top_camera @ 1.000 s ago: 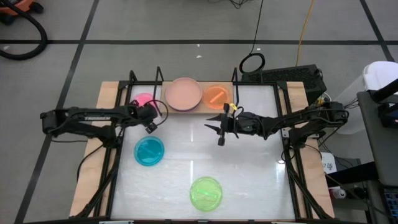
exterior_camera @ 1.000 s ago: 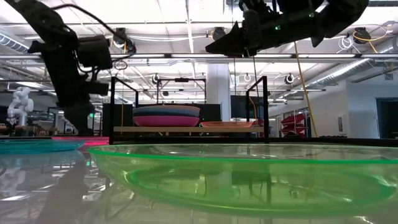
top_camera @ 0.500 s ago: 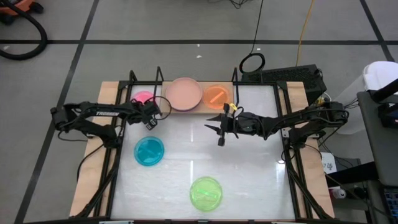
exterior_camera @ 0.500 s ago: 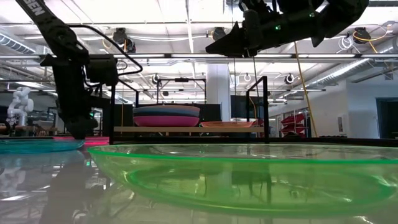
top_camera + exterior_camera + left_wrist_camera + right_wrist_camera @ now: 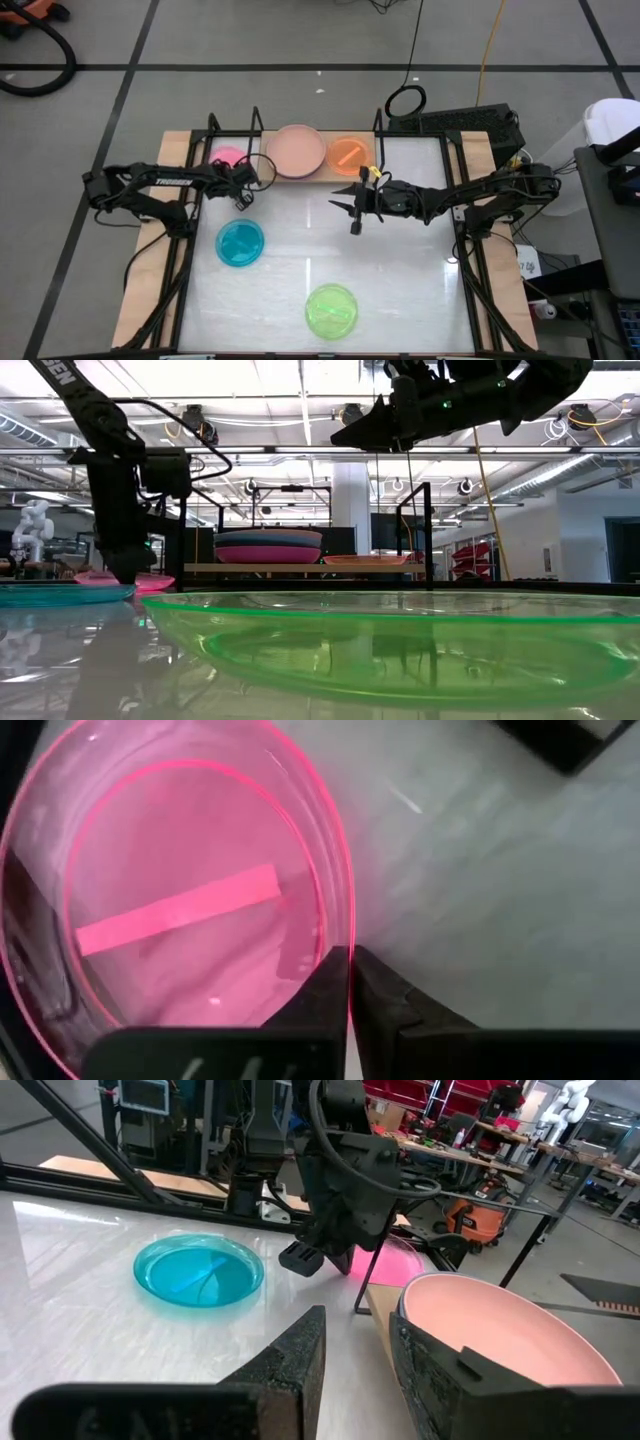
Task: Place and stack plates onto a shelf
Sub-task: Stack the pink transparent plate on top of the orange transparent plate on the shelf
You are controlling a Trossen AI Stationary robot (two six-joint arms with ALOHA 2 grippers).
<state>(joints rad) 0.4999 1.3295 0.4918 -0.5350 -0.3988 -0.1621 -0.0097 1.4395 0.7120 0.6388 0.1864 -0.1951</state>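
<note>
Both left end effector fingers pinch the hot pink plate rim.

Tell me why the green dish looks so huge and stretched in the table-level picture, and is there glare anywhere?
In the low view the lime green plate lies right by the lens, so it fills the foreground and blurs; in the high view it is small. The glossy tabletop mirrors the ceiling lights there, and shows pale streaks in the high view. In the left wrist view the hot pink plate has a glowing rim.
</note>
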